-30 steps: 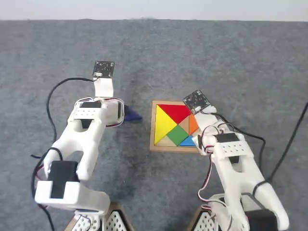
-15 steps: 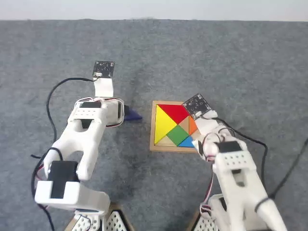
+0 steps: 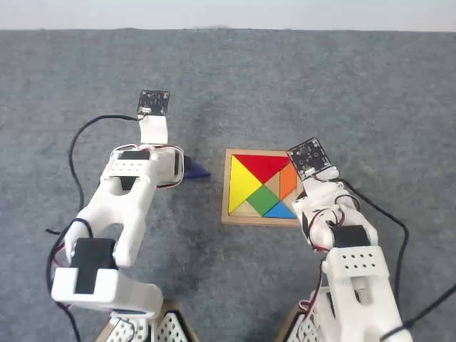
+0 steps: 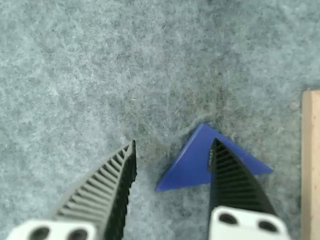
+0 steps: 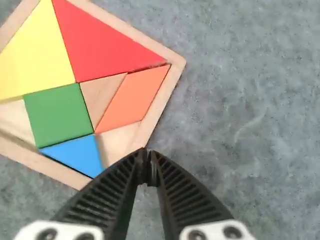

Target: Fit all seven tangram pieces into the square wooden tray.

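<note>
The square wooden tray (image 3: 226,187) lies at mid-table. It holds a yellow triangle (image 5: 35,55), a red triangle (image 5: 100,45), a green square (image 5: 57,112), an orange parallelogram (image 5: 135,97) and a light blue triangle (image 5: 77,155), with bare wood showing between them. A dark blue triangle (image 4: 192,160) lies on the carpet left of the tray (image 4: 311,150). My left gripper (image 4: 173,144) hangs open over it, one finger (image 4: 230,175) across the piece. My right gripper (image 5: 147,162) is shut and empty, just over the tray's near right edge.
Grey carpet covers the whole table (image 3: 356,85). The left arm (image 3: 125,199) stands left of the tray and the right arm (image 3: 338,228) at its near right corner. Black cables trail beside both arms.
The right arm has risen a little, uncovering the light blue triangle in the tray. The left arm and the dark blue triangle have stayed put.
</note>
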Robot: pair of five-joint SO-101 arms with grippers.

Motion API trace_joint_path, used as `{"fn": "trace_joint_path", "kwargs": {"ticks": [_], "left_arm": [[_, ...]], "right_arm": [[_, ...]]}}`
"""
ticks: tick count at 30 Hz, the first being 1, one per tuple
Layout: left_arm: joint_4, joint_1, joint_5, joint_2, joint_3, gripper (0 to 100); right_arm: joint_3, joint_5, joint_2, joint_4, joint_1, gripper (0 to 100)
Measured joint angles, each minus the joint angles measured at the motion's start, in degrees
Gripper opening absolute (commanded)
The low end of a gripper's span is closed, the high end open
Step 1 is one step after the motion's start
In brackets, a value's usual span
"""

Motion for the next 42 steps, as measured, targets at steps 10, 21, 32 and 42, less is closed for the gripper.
{"fn": "trace_joint_path", "kwargs": {"ticks": [10, 21, 32, 42], "left_arm": [[0.0, 0.0, 0.0, 0.0, 0.0, 22], [0.0, 0.0, 0.0, 0.0, 0.0, 22], [0.0, 0.0, 0.0, 0.0, 0.0, 22], [0.0, 0.0, 0.0, 0.0, 0.0, 22]], "right_arm": [[0.0, -0.18, 0.53, 0.0, 0.0, 0.9], [0.0, -0.18, 0.53, 0.0, 0.0, 1.2], [0.0, -0.18, 1.05, 0.0, 0.0, 1.2], [0.0, -0.18, 1.05, 0.0, 0.0, 2.7]]}}
